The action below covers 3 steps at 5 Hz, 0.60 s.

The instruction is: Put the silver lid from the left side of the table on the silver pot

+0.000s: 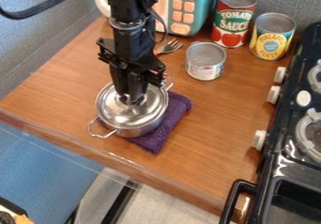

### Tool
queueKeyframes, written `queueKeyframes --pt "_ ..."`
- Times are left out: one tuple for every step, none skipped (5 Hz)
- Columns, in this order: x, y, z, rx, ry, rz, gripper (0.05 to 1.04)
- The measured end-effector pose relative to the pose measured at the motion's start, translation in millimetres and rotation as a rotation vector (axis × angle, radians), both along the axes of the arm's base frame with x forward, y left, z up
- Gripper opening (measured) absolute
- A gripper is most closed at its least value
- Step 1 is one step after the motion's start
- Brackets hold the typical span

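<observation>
We see a black robot arm [128, 38] coming in from the top edge, its claw [131, 99] hanging down over the middle of a shiny metal lid [116, 110]. The lid sits on a small metal pot [143, 130], seemingly level, covering its mouth. The claw is right at the lid's centre, probably because that is the part made for grasping, but we cannot tell whether it is spread, pressed together or pinching anything there. The pot stands upright on a folded purple cloth [155, 142], which shows along its right and lower sides; we take the cloth for a pad that shields the brown wooden worktop [213, 120]. One loop handle [91, 129] juts toward the lower left, away from the arm, so it looks unobstructed. Behind the pot, a fork [171, 46] lies on the wood near an opened, upright small can [205, 69]. Farther back stand a red-labelled can [233, 26] and a yellow-labelled can [272, 39], beside a teal toy microwave [203, 7]. These stand apart from the pot, leaving room around it. A black toy stove [282, 150] runs along the right edge.
</observation>
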State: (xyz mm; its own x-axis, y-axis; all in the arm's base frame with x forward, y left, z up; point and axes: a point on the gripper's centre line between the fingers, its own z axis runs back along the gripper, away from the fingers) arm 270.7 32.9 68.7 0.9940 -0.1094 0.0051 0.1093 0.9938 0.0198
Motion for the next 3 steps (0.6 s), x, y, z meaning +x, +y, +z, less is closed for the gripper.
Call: queueKeyframes --pt "-2 -2 2.8 -0.013 0.023 0.015 0.638" --pt "0 -4 9.2 -0.028 0.025 0.017 0.932" --pt "-2 -9 45.4 -0.018 -0.073 0.005 1.014"
